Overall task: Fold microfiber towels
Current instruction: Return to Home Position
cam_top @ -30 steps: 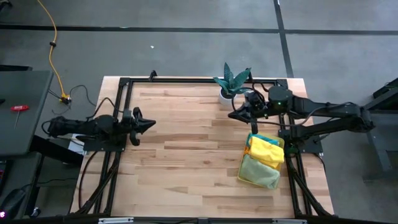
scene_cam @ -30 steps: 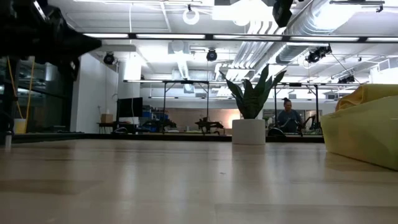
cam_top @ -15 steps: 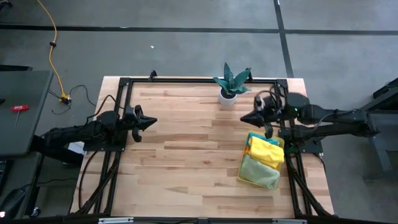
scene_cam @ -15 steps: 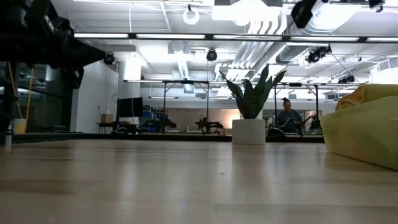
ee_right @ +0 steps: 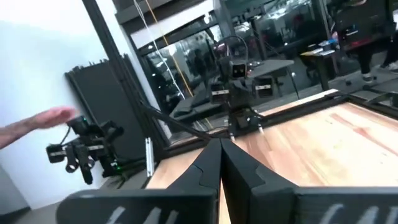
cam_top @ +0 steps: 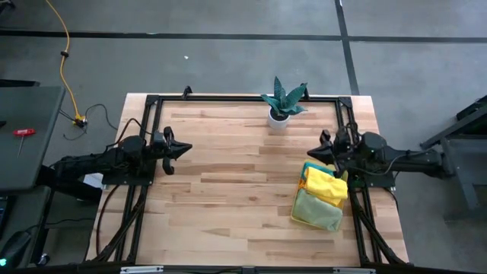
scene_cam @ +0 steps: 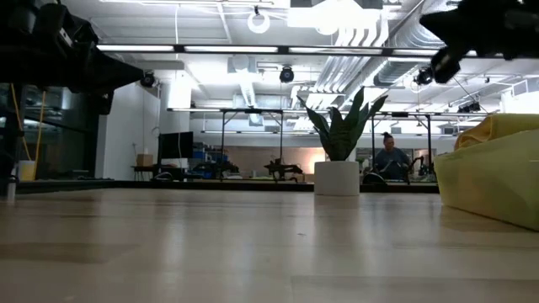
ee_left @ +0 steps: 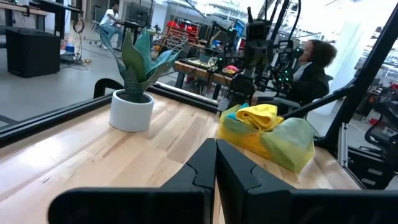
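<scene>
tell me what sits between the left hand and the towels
Nothing. In the high view, only bare tabletop runs from the left hand across to the towels.

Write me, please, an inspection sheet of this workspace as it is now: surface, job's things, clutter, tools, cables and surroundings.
Surface: wooden table, bare boards over most of it.
Job's things: yellow towel and pale green towel lie piled in the yellow tray near the table's right edge; no towel seen outside it.
Clutter: potted plant upright at the far edge; nothing else seen.
Tools: left tool shut and empty, at the left edge; right tool shut and empty, raised near the tray's far end.
Cables: yellow cable on the floor left of the table; black cables over the boards near both arms.
Surroundings: seated person far behind the plant; a hand in the right wrist view.
</scene>
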You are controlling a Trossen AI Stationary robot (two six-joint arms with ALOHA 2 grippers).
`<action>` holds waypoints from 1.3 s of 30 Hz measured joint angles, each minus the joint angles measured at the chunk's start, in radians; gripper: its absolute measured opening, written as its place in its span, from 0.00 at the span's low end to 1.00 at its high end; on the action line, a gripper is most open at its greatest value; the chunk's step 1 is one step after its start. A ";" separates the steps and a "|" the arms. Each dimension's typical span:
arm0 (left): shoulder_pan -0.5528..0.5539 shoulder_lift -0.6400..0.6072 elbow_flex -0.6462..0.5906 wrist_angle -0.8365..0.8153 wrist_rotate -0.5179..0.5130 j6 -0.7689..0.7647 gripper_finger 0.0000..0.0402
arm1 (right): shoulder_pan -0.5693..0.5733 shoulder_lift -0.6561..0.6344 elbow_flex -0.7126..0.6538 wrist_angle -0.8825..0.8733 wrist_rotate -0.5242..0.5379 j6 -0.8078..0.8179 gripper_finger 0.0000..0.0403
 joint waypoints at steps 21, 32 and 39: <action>-0.002 -0.009 0.002 0.002 -0.002 0.000 0.01 | 0.002 -0.200 -0.158 -0.224 0.239 -0.173 0.00; -0.049 -0.009 0.002 0.002 -0.002 0.000 0.01 | 0.002 -0.190 -0.158 -0.227 0.235 -0.062 0.00; -0.096 -0.009 0.002 0.002 -0.001 0.000 0.01 | 0.006 -0.261 -0.159 -0.183 0.233 -0.062 0.00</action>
